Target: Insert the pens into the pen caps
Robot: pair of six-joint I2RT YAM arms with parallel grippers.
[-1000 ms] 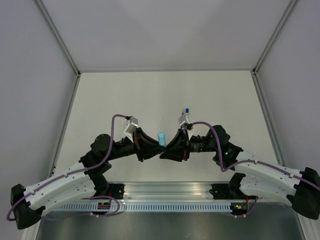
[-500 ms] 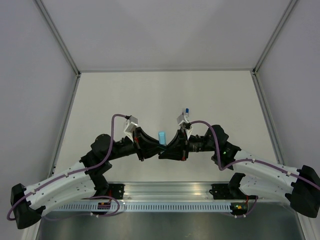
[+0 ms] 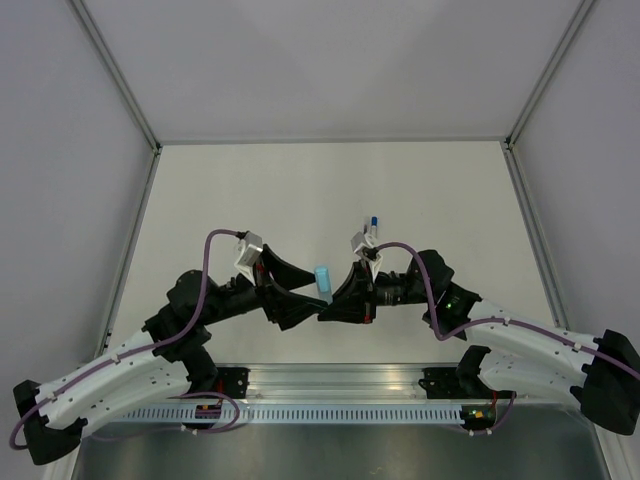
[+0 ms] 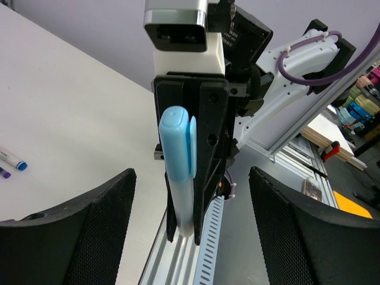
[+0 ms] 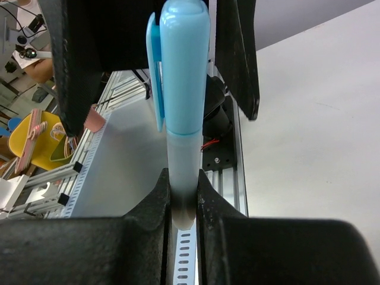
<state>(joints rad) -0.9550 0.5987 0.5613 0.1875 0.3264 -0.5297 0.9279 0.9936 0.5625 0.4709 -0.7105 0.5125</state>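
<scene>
A pale pen (image 5: 181,172) with a light-blue pen cap (image 5: 183,65) fitted over its upper end stands upright in my right gripper (image 5: 183,205), which is shut on the barrel. In the top view the cap (image 3: 323,277) shows between the two wrists. My left gripper (image 4: 191,237) is open, its fingers (image 4: 89,231) spread wide on either side of the capped pen (image 4: 177,178) without touching it. A second pen (image 3: 372,222), white with a blue end, lies on the table beyond the right wrist; it also shows at the left wrist view's edge (image 4: 12,160).
A purple-tipped piece (image 4: 3,173) lies beside the second pen. An aluminium rail (image 3: 340,382) with a slotted cable duct runs along the near table edge under both grippers. Grey walls (image 3: 60,150) enclose the white table (image 3: 300,190) on three sides.
My left gripper has opened off the cap and its arm has drawn back slightly to the left. The right gripper keeps its hold on the pen, nearly still.
</scene>
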